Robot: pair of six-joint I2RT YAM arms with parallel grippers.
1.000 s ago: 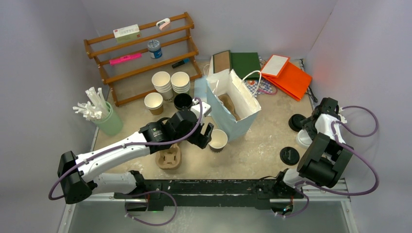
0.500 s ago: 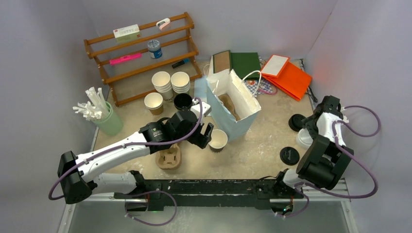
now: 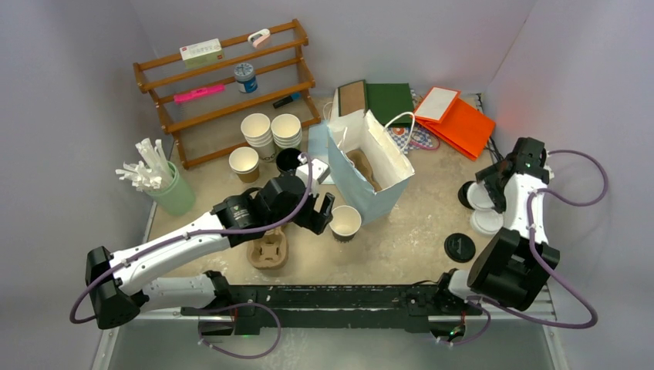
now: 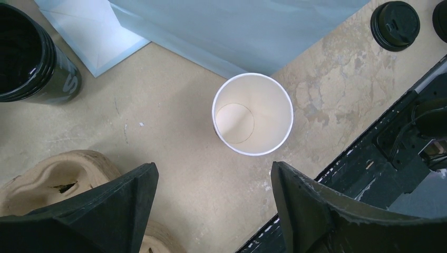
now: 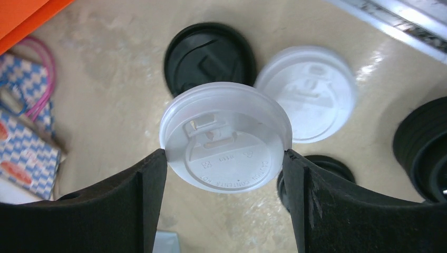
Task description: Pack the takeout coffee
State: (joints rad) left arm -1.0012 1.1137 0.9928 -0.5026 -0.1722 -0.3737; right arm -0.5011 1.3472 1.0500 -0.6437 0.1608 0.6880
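Observation:
The takeout coffee is in two parts. Its small white paper cup (image 3: 345, 222) (image 4: 252, 114) stands lidless and empty in front of the open pale blue paper bag (image 3: 370, 166). My left gripper (image 3: 321, 213) (image 4: 213, 174) hovers open just left of the cup, nothing between its fingers. At the right edge my right gripper (image 3: 486, 194) (image 5: 225, 158) is shut on the round white plastic lid (image 5: 226, 137) by its rim, holding it off the table.
A second white lid (image 5: 308, 92) and black lids (image 5: 208, 52) (image 3: 460, 247) lie under the right gripper. A cardboard cup carrier (image 3: 268, 250), a black cup (image 3: 289, 160), stacked white cups (image 3: 271, 131), a green straw holder (image 3: 171, 193), a wooden rack (image 3: 224, 85) and orange bags (image 3: 459, 123) stand around.
My right gripper has risen and moved toward the back with the white lid in it. The left arm has shifted slightly left, still open beside the cup.

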